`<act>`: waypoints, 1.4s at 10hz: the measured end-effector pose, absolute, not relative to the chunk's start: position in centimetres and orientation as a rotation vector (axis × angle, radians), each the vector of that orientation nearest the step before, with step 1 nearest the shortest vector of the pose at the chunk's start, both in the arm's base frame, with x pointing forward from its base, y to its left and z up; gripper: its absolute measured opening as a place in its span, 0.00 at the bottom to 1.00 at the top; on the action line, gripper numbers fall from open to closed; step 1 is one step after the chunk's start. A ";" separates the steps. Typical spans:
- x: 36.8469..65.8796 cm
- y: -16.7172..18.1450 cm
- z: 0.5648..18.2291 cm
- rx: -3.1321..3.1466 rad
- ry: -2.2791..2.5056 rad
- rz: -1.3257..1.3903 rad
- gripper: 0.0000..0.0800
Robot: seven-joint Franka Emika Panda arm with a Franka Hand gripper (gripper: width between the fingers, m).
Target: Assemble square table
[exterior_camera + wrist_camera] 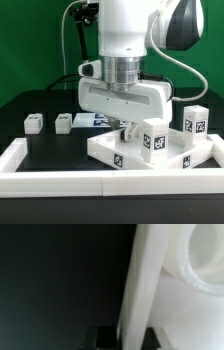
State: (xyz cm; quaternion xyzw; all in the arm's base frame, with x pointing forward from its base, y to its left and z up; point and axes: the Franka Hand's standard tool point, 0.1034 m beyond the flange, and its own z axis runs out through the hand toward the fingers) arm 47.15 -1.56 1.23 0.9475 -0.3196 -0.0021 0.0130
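While my gripper (128, 130) hangs over the far edge of the tabletop slab (140, 158), the wrist view shows both black fingertips (100, 339) pressed onto a thin white rim of it. Jaws nearly together, clamped on the slab. A round hole (205, 263) sits in the slab just beside that rim.

The slab lies flat on the black table (40, 150), toward the exterior view's right, its front edge near the border wall (60, 182).

Handling, my judgement: rigid plastic, light, smooth and probably slick. A narrow rim pinch could let it pivot, so hold mid-edge and slide it rather than lift. Not fragile.

The near leg (158, 140) stands just beside my fingers, on the slab or behind it; I cannot tell which. The upright leg (195, 120) stands further to the exterior view's right. The small leg (32, 122) and its neighbour leg (63, 121) sit well apart on the left.

Room: open table to the left; the wall hems the front and right.
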 end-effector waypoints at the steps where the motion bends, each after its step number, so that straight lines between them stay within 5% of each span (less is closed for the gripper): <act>1: 47.3 -2.1 1.3 2.990 -0.859 0.007 0.10; 14: 47.7 -4.4 1.4 2.988 0.612 -0.063 0.08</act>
